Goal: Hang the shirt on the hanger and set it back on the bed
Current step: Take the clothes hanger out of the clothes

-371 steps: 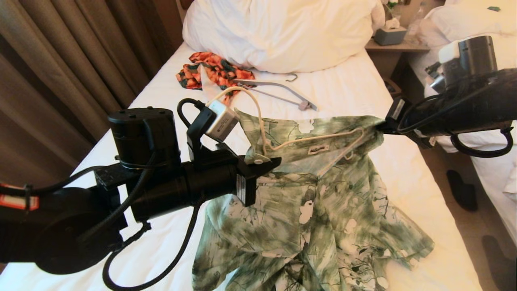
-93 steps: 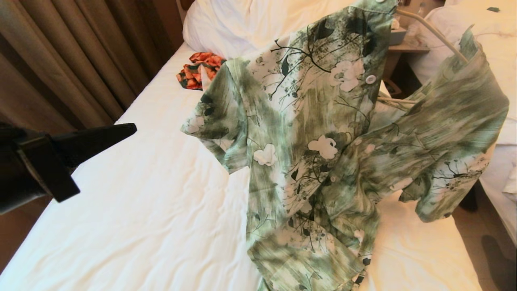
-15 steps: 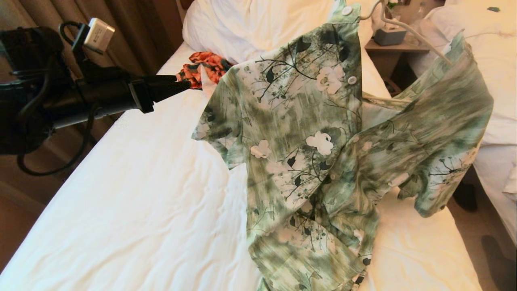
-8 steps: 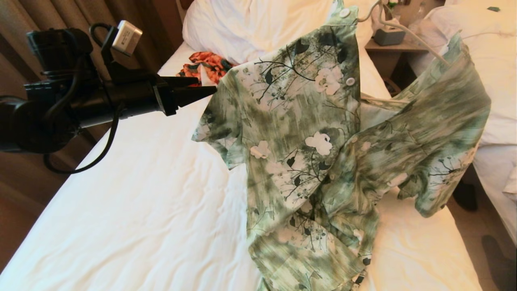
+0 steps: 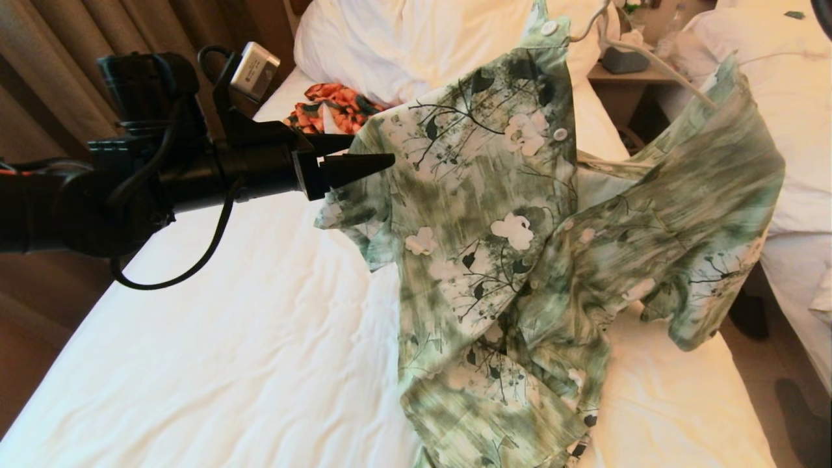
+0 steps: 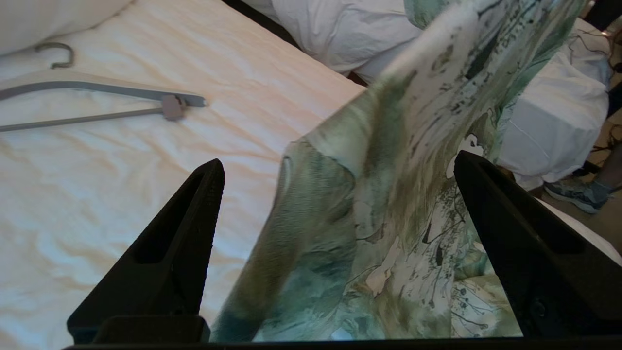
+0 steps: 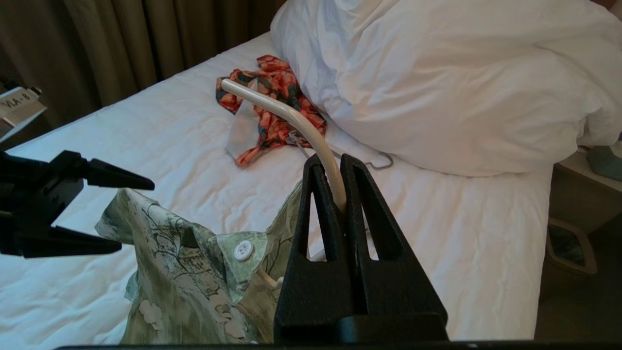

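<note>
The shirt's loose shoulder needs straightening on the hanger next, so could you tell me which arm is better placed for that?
Left. The left tool is open with the shirt sleeve edge between its fingers. The right tool is shut on the hanger hook, holding everything above the bed, so it cannot let go.

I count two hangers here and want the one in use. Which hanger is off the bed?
The cream hanger, clamped in the right hand with the shirt on it. The grey hanger lies flat on the bed.

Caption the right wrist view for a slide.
Right pincer shut on the cream hanger, the shirt draped below it, as the open left pincer reaches the sleeve above the bed.
</note>
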`<state>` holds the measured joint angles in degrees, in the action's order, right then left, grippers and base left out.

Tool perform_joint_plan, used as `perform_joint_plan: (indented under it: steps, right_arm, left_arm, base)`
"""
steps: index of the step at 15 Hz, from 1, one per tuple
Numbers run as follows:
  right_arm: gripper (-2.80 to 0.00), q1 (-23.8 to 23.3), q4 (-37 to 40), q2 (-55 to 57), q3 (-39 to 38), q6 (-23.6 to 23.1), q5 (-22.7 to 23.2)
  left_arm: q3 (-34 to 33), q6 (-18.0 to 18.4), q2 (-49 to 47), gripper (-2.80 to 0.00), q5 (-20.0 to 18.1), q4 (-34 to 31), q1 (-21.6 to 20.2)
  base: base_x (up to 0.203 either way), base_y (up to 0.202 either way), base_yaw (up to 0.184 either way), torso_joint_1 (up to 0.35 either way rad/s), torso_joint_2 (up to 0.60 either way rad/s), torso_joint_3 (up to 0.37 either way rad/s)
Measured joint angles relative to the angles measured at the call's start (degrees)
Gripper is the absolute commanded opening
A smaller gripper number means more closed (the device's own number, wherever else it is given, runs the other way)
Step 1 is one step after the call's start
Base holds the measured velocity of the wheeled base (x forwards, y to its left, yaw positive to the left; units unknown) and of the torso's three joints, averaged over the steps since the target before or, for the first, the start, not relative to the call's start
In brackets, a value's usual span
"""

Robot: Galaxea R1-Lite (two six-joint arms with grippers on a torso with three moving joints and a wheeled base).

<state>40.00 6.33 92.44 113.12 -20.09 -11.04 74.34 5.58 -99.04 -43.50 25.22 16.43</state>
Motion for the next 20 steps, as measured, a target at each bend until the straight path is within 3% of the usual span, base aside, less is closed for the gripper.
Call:
perform_joint_plan:
  steps: [9,10,20]
  right_arm:
    - [-2.80,0.1,-0.1,-0.3,0.0,-0.1,0.0]
    - [-2.80,0.1,-0.1,-0.3,0.0,-0.1,0.0]
    - [-2.80,0.2,-0.2,-0.2,0.0,0.1,0.0]
  left_arm:
    - [1.4,0.1,-3.8,0.00,0.6,0.4,4.3]
    - [1.3,0.1,-3.9,-2.80,0.7,0.4,4.5]
    - [0.2,-0.4,-4.3,-2.80,2.2,1.8,5.8]
  base:
    - [0.000,0.000,0.000,0.000,0.00,0.000]
    - [0.000,0.000,0.000,0.000,0.00,0.000]
    - [0.000,0.000,0.000,0.000,0.00,0.000]
